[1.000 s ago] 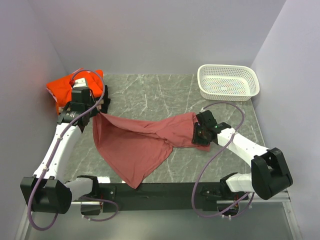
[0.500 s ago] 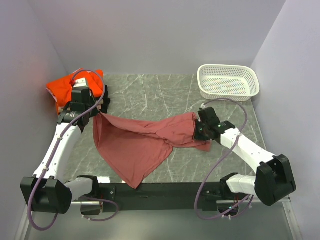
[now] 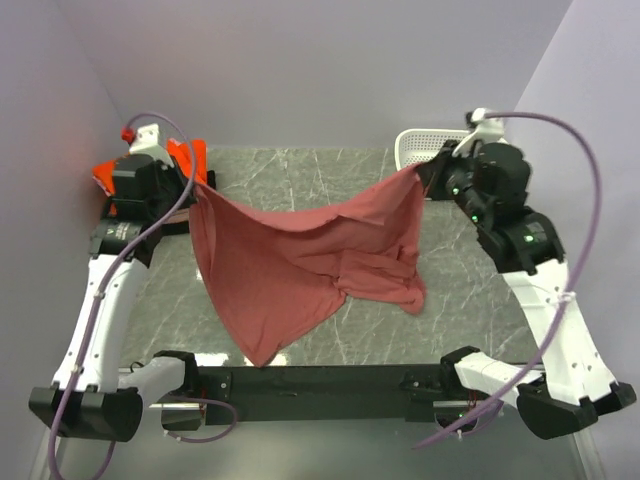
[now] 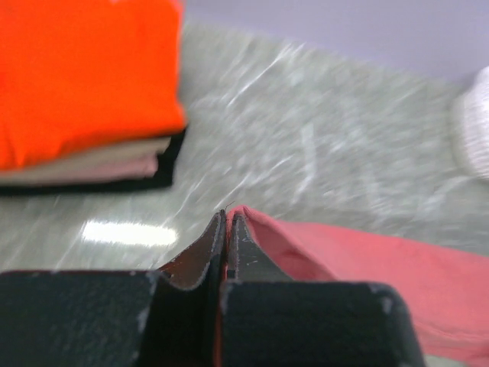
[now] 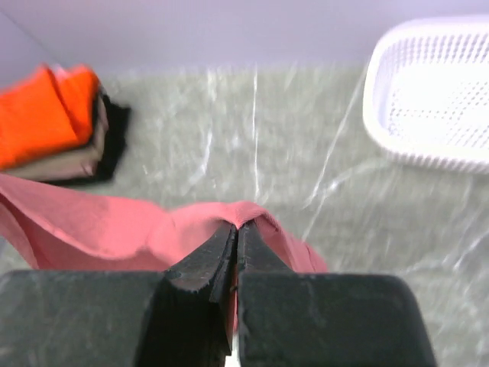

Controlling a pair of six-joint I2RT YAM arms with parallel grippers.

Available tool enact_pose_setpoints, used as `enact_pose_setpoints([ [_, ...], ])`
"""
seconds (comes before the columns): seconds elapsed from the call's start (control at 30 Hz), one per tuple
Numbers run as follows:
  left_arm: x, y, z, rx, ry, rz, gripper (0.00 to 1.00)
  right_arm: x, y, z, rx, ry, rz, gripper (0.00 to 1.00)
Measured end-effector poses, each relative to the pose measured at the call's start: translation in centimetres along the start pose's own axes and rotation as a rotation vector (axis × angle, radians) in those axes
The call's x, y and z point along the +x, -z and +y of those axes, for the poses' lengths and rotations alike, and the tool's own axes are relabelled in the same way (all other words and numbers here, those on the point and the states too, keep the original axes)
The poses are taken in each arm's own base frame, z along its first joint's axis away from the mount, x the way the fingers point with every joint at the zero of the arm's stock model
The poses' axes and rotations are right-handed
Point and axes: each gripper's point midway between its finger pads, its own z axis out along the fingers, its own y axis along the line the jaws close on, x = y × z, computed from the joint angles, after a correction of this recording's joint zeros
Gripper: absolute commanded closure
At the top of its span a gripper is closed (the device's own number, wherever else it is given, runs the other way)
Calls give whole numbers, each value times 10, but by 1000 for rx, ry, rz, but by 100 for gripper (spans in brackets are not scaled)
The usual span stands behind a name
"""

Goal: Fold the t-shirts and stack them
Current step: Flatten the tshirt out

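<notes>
A dusty-red t-shirt (image 3: 300, 260) hangs stretched in the air between my two grippers, its lower point drooping toward the near table edge. My left gripper (image 3: 196, 190) is shut on its left top corner; in the left wrist view that gripper (image 4: 228, 218) pinches the red t-shirt (image 4: 367, 264). My right gripper (image 3: 425, 172) is shut on the right top corner, and the right wrist view shows this gripper (image 5: 237, 228) clamped on a fold of the red t-shirt (image 5: 99, 225). A stack of folded t-shirts, orange on top (image 4: 84, 73), then beige and black, lies at the far left.
A white perforated basket (image 5: 435, 99) stands at the far right corner, partly hidden behind my right arm in the top view. Purple walls close in the grey marble table (image 3: 300, 180) on three sides.
Both arms have risen from the table, lifting the red t-shirt into the air and spreading it. The right gripper shut on the shirt's right edge and moved up toward the basket.
</notes>
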Motion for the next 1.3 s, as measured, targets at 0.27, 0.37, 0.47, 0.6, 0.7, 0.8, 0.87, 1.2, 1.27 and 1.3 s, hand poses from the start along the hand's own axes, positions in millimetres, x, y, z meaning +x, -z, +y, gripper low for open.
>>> enact_pose_setpoints([
  [0.27,-114,112,-65,296,-15,-296,100,-103,87,12,-4,53,-236,100],
  [0.37,-140,164,-84,403,-39,-384,99,-138,136,19,-29,58,-348,100],
  [0.47,-154,208,-98,488,-66,-438,99,-165,191,23,-62,54,-470,100],
  [0.6,-162,265,-110,577,-95,-499,99,-178,262,21,-98,46,-612,100],
  [0.7,-169,305,-118,641,-113,-553,99,-184,320,19,-131,36,-739,100],
  [0.8,-169,335,-125,709,-123,-590,99,-183,359,16,-158,28,-820,100],
  [0.87,-165,345,-128,746,-123,-597,99,-183,372,15,-165,28,-851,100],
  [1.2,-139,183,-132,670,-30,-269,100,-182,223,6,19,85,-605,100],
  [1.27,-131,129,-128,608,-5,-176,99,-176,161,6,58,106,-505,100],
  [1.3,-124,96,-124,566,7,-120,99,-173,132,3,80,115,-457,100],
])
